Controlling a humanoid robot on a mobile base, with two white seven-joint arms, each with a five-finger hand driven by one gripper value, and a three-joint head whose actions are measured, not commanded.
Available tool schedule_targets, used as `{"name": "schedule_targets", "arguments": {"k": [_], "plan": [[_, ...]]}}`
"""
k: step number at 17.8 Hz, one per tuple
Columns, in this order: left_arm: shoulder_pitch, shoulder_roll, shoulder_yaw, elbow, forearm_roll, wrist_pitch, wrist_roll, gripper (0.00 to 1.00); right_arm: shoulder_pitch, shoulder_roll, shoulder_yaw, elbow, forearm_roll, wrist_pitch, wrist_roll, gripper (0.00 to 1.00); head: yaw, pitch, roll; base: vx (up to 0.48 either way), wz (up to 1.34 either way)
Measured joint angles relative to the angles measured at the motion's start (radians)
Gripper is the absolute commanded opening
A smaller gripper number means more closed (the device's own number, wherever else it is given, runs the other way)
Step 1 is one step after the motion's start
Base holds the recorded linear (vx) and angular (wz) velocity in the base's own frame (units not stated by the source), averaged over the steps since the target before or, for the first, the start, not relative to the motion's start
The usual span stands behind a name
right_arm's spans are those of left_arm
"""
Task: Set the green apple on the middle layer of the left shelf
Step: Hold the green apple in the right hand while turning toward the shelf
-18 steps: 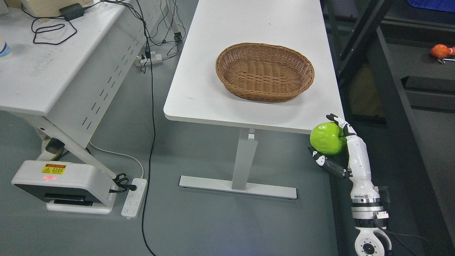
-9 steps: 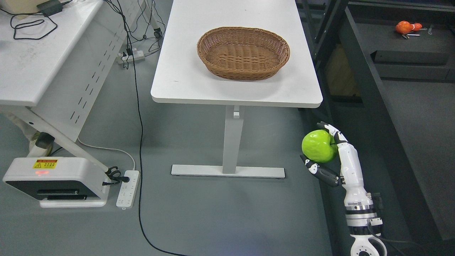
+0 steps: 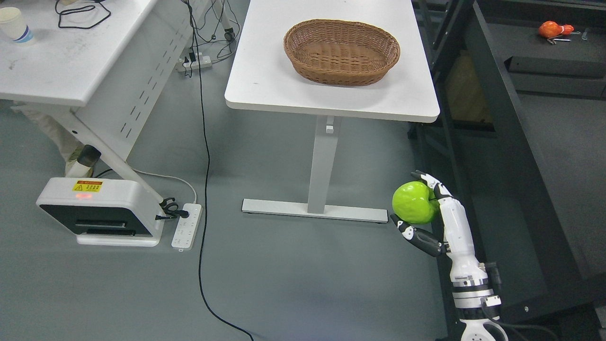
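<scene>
My right hand (image 3: 419, 208) comes in from the lower right on a white arm and is shut on a green apple (image 3: 413, 202), held in the air above the grey floor. The fingers curl over the apple's top and right side, and the thumb sits under it. A brown wicker basket (image 3: 342, 51) stands empty on the white table (image 3: 265, 80) ahead. A dark shelf unit (image 3: 502, 123) stands at the right. My left hand is not in view.
A second white table (image 3: 57, 71) with cables and a paper cup (image 3: 14, 24) is at the left. A white device (image 3: 94, 210) and a power strip (image 3: 185, 226) lie on the floor, with a black cable (image 3: 203, 189) trailing. An orange object (image 3: 551, 29) lies on the dark shelf.
The whole view has shifted, so the camera has moved: the table and basket now show higher and farther away. My right hand still holds the apple the same way.
</scene>
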Motion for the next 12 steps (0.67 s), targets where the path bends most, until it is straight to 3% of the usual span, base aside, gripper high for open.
{"name": "schedule_targets", "arguments": {"k": [12], "plan": [[0.0,0.0,0.0,0.0,0.0,0.0,0.0,1.0,0.008,0.002,0.012,0.002,0.0,0.007,-0.001,0.0,0.0,0.0,0.0,-0.177,0.13]]}}
